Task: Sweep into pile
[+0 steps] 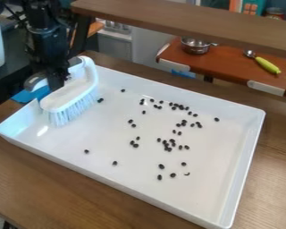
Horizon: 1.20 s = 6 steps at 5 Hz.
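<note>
Black beans (pixel 161 166) scattered loosely across white tray (pixel 246 152), mid-frame to lower right; at upper left, white brush (pixel 71 95) pinched in black gripper (pixel 56 81), bristles down.

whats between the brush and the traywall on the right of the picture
Small dark bean-like pieces, scattered with bare floor among them, lie between the brush and that wall, as the camera view shows.

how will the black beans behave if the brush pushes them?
The beans look small and rounded, so probably light and apt to roll or scatter. The tray looks smooth and bare between them, so they may slide easily too.
</note>
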Motion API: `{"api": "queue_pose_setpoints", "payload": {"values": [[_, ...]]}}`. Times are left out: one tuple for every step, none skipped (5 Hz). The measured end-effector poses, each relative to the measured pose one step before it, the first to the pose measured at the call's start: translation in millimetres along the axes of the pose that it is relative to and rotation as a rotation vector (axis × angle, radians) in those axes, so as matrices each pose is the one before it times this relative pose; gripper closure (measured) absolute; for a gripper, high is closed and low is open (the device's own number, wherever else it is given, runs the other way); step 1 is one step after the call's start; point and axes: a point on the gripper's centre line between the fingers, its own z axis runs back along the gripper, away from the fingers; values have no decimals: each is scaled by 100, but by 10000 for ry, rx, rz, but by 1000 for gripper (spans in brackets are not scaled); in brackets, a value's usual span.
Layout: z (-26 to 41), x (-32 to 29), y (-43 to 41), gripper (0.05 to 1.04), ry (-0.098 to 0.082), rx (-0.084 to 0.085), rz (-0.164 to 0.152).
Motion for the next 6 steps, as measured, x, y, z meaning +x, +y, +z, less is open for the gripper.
{"api": "queue_pose_setpoints", "payload": {"values": [[182, -350, -1790, 584, 201, 49, -136], [286, 339, -2065, 584, 105, -3, -187], [134, 73, -1375, 584, 327, -120, 9], [718, -105, -2535, 584, 253, -162, -120], [220, -4, -2282, 585, 135, 41, -47], [328, -111, -2520, 585, 52, 92, -85]]}}
